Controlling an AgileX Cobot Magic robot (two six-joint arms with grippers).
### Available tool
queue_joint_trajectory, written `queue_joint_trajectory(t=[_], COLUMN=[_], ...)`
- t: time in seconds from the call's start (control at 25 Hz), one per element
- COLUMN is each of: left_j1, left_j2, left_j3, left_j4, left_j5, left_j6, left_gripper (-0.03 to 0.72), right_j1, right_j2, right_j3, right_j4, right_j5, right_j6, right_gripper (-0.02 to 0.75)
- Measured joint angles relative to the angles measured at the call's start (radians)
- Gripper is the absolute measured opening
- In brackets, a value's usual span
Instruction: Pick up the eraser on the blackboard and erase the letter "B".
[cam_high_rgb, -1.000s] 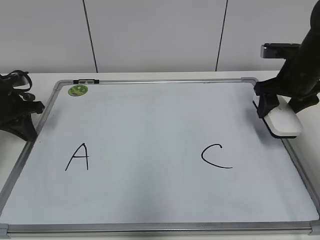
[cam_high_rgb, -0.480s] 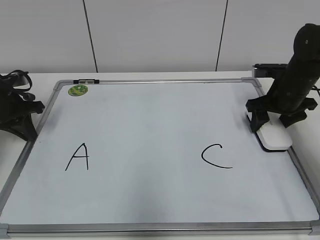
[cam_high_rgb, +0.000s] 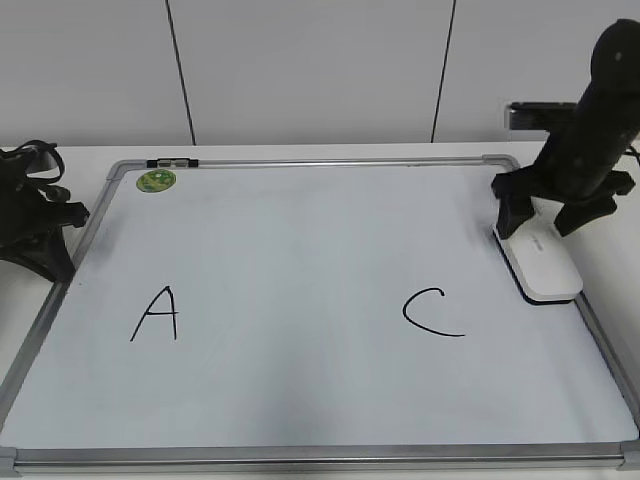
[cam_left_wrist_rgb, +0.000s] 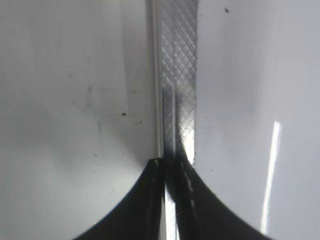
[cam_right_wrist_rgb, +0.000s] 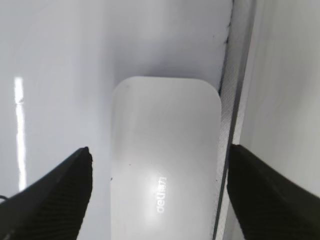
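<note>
The white eraser (cam_high_rgb: 545, 265) lies flat on the blackboard (cam_high_rgb: 300, 250), against its right frame edge. My right gripper (cam_high_rgb: 540, 222) is open just above the eraser's far end, one finger on each side, not touching it. In the right wrist view the eraser (cam_right_wrist_rgb: 165, 165) shows its grey lettering between the open fingers (cam_right_wrist_rgb: 160, 152). No letter "B" shows on the board; the middle is blank between a black "A" (cam_high_rgb: 155, 313) and a black "C" (cam_high_rgb: 432, 312). My left gripper (cam_high_rgb: 50, 240) rests at the board's left edge, shut and empty (cam_left_wrist_rgb: 167, 162).
A round green sticker (cam_high_rgb: 156, 181) sits at the board's far left corner. The grey metal frame (cam_left_wrist_rgb: 177, 75) runs under the left gripper. A white wall stands behind the table.
The right gripper brought the eraser from a tilted hold over the right frame down flat onto the board, then opened and let it go. The left arm has not moved.
</note>
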Motion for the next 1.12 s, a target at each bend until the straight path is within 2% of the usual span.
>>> queue_joint_trajectory(t=[0.12,0.24,0.36,0.48,0.68,0.88,1.12], left_j1=[0.0,0.0,0.0,0.0,-0.002,-0.003,-0.003], left_j2=[0.007,0.016,-0.013,-0.098,-0.284,-0.527,-0.838], left_j3=[-0.03,-0.102,-0.209,-0.281,-0.293,-0.213,0.002], left_j4=[0.015,0.034,0.05,0.06,0.094,0.099,0.105], left_j5=[0.03,0.081,0.177,0.271,0.314,0.329,0.341], left_j6=[0.009,0.009,-0.009,-0.039,-0.097,-0.108,-0.108], left_gripper=[0.148,0.287,0.35,0.365,0.369,0.37,0.37], right_j1=[0.0,0.0,0.0,0.0,0.0,0.0,0.0], right_j2=[-0.018,-0.055,-0.105,-0.161,-0.263,-0.378,-0.584], right_j3=[-0.074,-0.103,-0.109,-0.11,-0.11,-0.09,0.027], right_j4=[0.0,0.0,0.009,0.011,0.019,0.032,0.04], right_j5=[0.072,0.135,0.165,0.216,0.284,0.291,0.299], right_j6=[-0.006,-0.016,-0.028,-0.034,-0.038,-0.042,-0.046], right_gripper=[0.623,0.619,0.616,0.614,0.603,0.596,0.596])
